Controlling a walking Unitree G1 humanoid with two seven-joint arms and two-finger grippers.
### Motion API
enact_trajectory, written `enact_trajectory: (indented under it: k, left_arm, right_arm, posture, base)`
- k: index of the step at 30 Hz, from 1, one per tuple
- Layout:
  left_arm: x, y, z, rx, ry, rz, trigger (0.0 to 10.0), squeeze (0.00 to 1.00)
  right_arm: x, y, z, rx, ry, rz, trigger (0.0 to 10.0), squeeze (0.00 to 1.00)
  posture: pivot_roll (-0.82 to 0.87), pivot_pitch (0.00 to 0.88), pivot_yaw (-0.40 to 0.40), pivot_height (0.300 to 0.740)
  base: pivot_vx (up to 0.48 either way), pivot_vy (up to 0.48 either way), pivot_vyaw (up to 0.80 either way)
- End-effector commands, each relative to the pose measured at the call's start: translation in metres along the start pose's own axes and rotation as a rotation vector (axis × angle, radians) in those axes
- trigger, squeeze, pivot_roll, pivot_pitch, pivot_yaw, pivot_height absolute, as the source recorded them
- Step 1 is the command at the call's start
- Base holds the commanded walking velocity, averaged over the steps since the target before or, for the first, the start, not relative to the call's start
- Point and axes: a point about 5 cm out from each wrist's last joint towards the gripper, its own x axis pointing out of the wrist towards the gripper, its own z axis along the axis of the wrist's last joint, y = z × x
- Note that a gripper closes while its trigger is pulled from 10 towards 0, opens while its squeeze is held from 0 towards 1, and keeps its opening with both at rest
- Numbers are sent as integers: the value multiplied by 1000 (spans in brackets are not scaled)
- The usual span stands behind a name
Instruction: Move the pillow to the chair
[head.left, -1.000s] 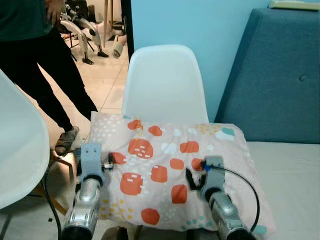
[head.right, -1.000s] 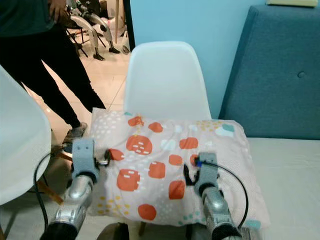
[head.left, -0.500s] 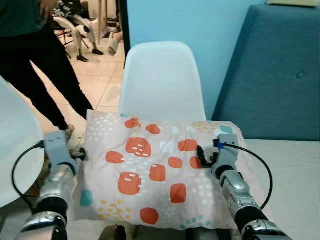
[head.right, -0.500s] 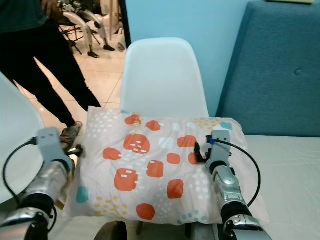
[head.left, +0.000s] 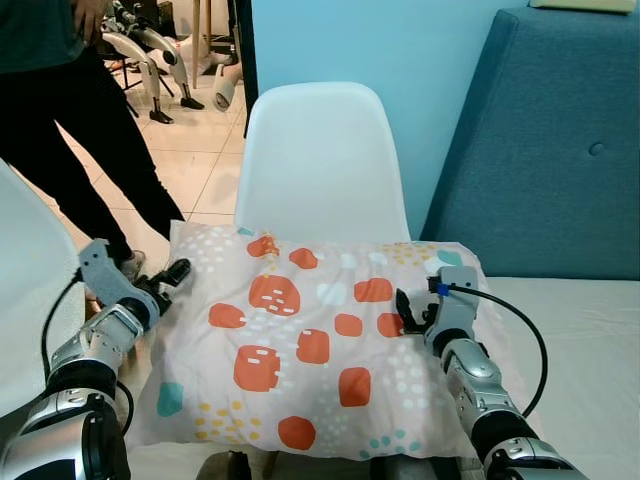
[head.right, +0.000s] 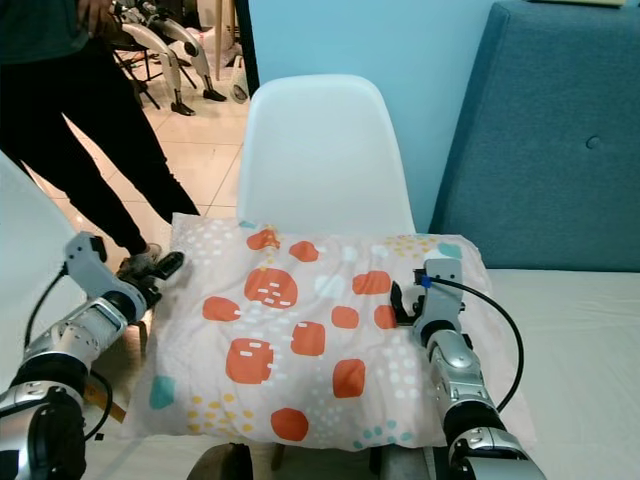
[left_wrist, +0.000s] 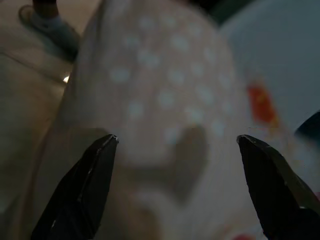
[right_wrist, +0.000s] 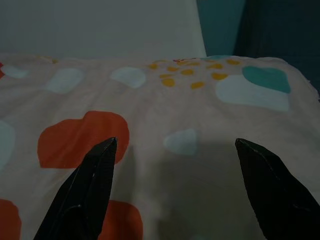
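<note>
The patterned pillow (head.left: 320, 335) lies flat across the seat of the white chair (head.left: 325, 160), its right end overhanging toward the blue sofa (head.left: 545, 150), so the move looks essentially done. The left gripper (head.left: 172, 275) sits just off the pillow's left edge, jaws released. The right gripper (head.left: 415, 312) hovers over the pillow's right part, jaws spread, gripping nothing. A person (head.left: 70, 110) stands far left.
</note>
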Motion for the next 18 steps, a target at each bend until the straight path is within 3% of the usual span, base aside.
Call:
enact_trajectory:
  k: [1, 6, 13, 18]
  left_arm:
    - [-9, 26, -10, 109, 74, 158, 10000, 0]
    - [-14, 38, -10, 197, 74, 255, 10000, 0]
    - [-13, 35, -5, 128, 24, 225, 10000, 0]
    - [-11, 29, -6, 31, 6, 148, 10000, 0]
  right_arm:
    - [-4, -3, -8, 9, 25, -10, 10000, 0]
    - [-4, -3, -7, 8, 18, -6, 10000, 0]
    - [-4, -11, -4, 3, 22, -9, 10000, 0]
    - [0, -42, 14, 47, 6, -54, 10000, 0]
  posture:
    - [41, 57, -17, 587]
    - [35, 61, -20, 587]
    - [30, 105, -18, 587]
    - [34, 161, 0, 587]
  base:
    - [0, 0, 0]
    - [0, 0, 0]
    - [0, 0, 0]
    - [0, 0, 0]
